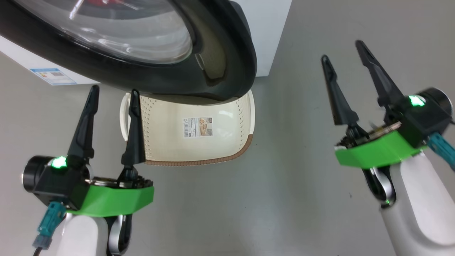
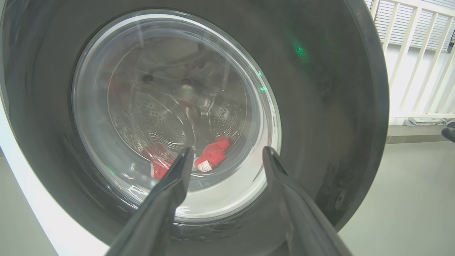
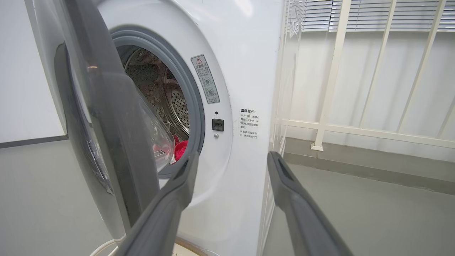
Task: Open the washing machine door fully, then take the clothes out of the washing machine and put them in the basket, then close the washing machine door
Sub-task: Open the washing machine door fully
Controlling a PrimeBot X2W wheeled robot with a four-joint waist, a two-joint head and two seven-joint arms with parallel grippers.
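Observation:
The washing machine door (image 1: 220, 53), black-rimmed with a glass bowl, stands partly open from the white washing machine (image 3: 245, 71). It hangs over the cream basket (image 1: 199, 161) on the floor. Red clothes (image 3: 180, 149) lie at the bottom of the steel drum, and the clothes (image 2: 213, 153) also show through the door glass (image 2: 170, 106). My left gripper (image 1: 114, 92) is open and empty, just in front of the door's outer face, its right finger overlapping the basket's left side. My right gripper (image 1: 342, 50) is open and empty too, off to the right of the door, pointing at the machine's front (image 3: 233, 156).
Grey floor (image 1: 284, 177) spreads around the basket and to the right. A white railing (image 3: 334, 71) stands close beside the machine's right side. A blue sticker (image 1: 53, 75) marks the machine's body at the left. A white handle of the basket shows under the door.

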